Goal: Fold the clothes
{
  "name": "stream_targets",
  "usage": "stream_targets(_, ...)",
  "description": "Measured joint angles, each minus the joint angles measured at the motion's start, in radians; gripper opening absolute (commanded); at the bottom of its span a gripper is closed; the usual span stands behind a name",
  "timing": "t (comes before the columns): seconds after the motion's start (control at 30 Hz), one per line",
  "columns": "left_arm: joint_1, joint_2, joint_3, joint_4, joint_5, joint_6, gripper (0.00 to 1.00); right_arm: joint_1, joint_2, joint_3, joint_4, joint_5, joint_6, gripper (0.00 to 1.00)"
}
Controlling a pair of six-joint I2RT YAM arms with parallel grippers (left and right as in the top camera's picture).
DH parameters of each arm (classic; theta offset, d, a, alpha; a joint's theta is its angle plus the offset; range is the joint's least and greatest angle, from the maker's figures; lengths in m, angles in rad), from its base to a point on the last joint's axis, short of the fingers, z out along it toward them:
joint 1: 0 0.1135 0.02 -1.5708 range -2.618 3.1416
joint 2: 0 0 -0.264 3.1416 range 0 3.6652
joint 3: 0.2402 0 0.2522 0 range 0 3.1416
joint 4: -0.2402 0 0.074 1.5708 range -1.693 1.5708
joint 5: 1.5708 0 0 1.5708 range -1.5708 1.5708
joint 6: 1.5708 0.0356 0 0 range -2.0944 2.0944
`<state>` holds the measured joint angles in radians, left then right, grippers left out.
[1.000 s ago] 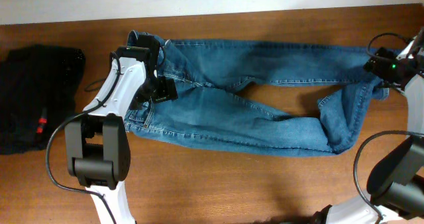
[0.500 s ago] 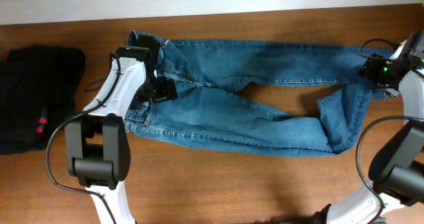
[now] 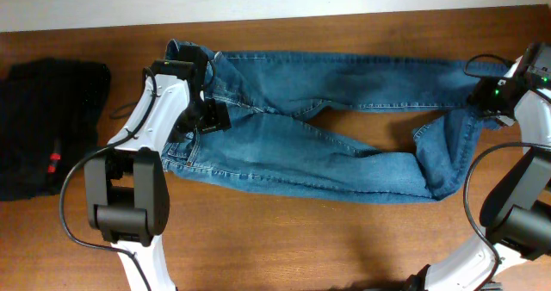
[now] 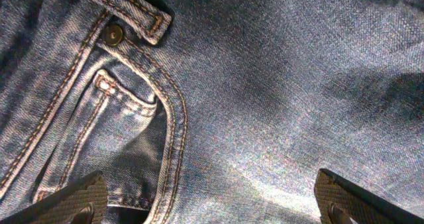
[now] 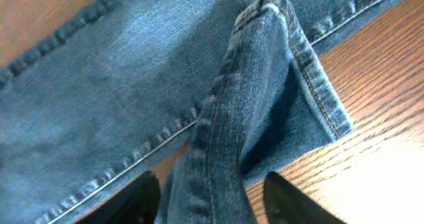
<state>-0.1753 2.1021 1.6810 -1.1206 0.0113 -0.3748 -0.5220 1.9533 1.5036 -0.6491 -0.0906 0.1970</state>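
Jeans (image 3: 327,127) lengthwise left-to-right, waistband (image 3: 176,48) leftward; left pincer (image 4: 212,201) spread wide, right pincer (image 5: 209,201) astride denim fold, grip unclear.

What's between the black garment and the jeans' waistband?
Overhead view: bare wooden table, crossed by the left arm's white link and a thin black cable. Nothing else separates black garment and jeans.

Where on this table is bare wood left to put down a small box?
Widest: the front strip of table between the jeans and the near edge. A narrower gap lies between the black garment and the left arm. The middle is crowded by denim.
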Motion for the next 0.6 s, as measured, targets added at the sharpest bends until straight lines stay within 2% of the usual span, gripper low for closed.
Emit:
stream_targets(0.17, 0.0, 0.0, 0.0, 0.0, 0.0, 0.0, 0.99, 0.0, 0.008, 0.0, 0.0, 0.007, 0.001, 0.52)
stream_targets(0.37, 0.0, 0.0, 0.0, 0.0, 0.0, 0.0, 0.99, 0.0, 0.008, 0.0, 0.014, 0.012, -0.003, 0.31)
stream_targets(0.47, 0.0, 0.0, 0.0, 0.0, 0.0, 0.0, 0.99, 0.0, 0.008, 0.0, 0.014, 0.014, -0.006, 0.15)
stream_targets(0.6, 0.0, 0.0, 0.0, 0.0, 0.0, 0.0, 0.99, 0.0, 0.008, 0.0, 0.014, 0.014, -0.003, 0.14)
